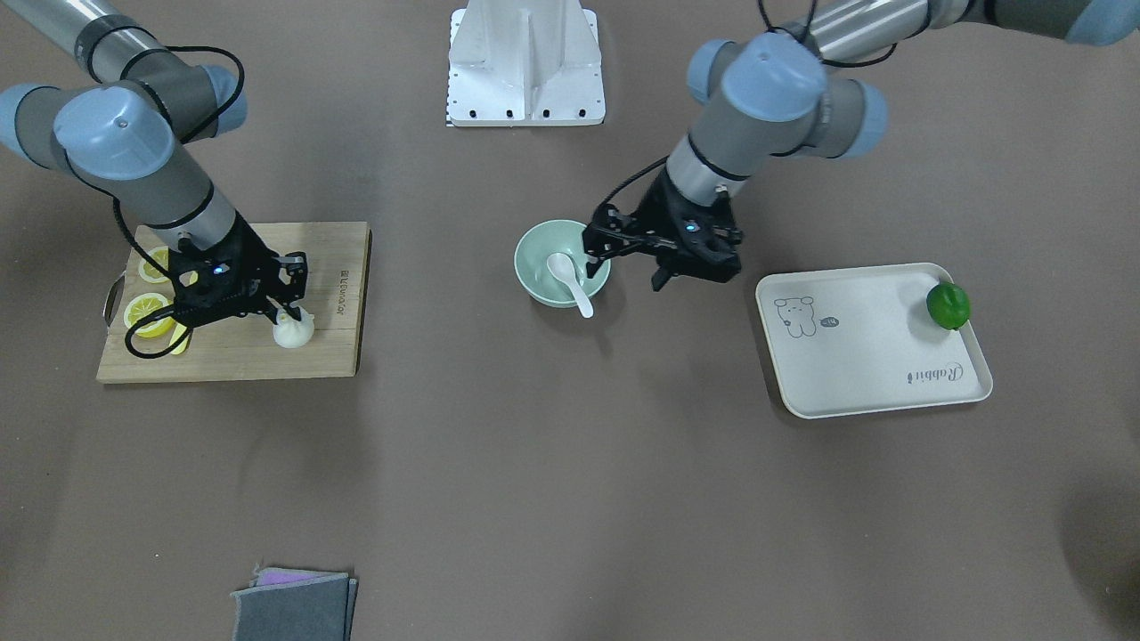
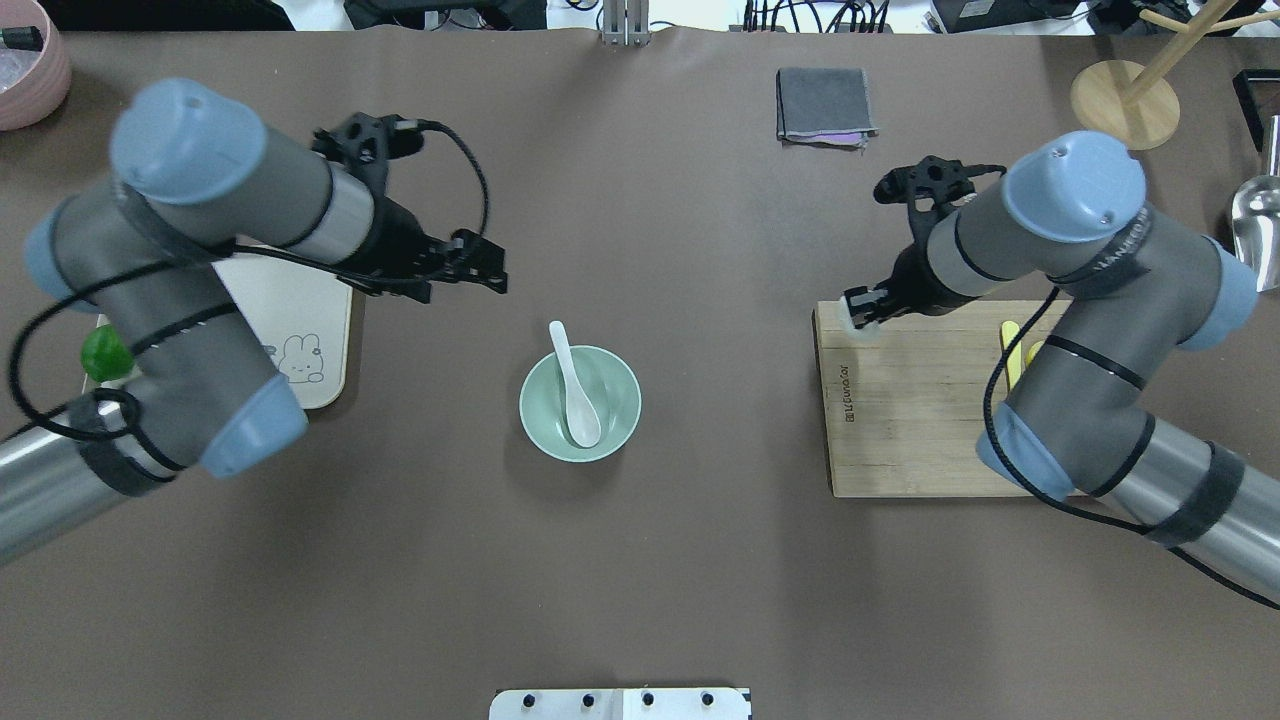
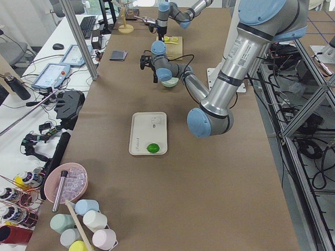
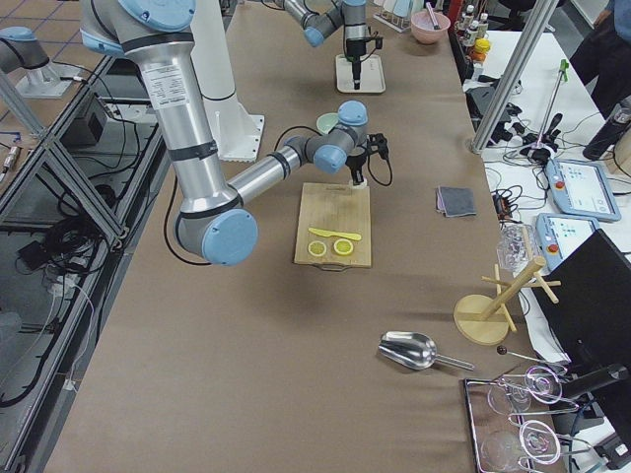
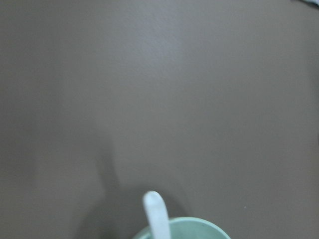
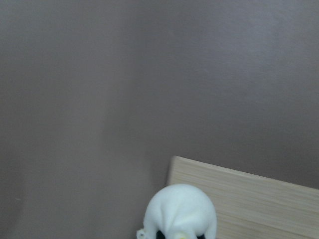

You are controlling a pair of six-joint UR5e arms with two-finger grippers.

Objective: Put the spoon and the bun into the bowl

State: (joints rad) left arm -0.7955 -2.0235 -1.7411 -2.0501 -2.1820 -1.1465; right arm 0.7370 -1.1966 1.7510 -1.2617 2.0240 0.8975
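Note:
The pale green bowl (image 1: 534,240) stands mid-table, and the white spoon (image 1: 566,272) lies in it with its handle over the rim. Both also show in the overhead view, the bowl (image 2: 532,402) and the spoon (image 2: 576,388). My left gripper (image 1: 623,263) is open and empty, just beside the bowl's rim. The left wrist view shows the spoon handle (image 5: 157,214) and the bowl edge (image 5: 199,226). The white bun (image 1: 294,332) is in the air above the corner of the wooden board (image 1: 232,356). My right gripper (image 1: 287,312) is shut on the bun (image 6: 182,209).
Lemon slices (image 1: 147,312) and a yellow knife (image 2: 1010,345) lie on the board behind my right wrist. A cream tray (image 1: 873,356) with a green lime (image 1: 948,305) is on my left side. A folded grey cloth (image 1: 294,605) lies at the far edge.

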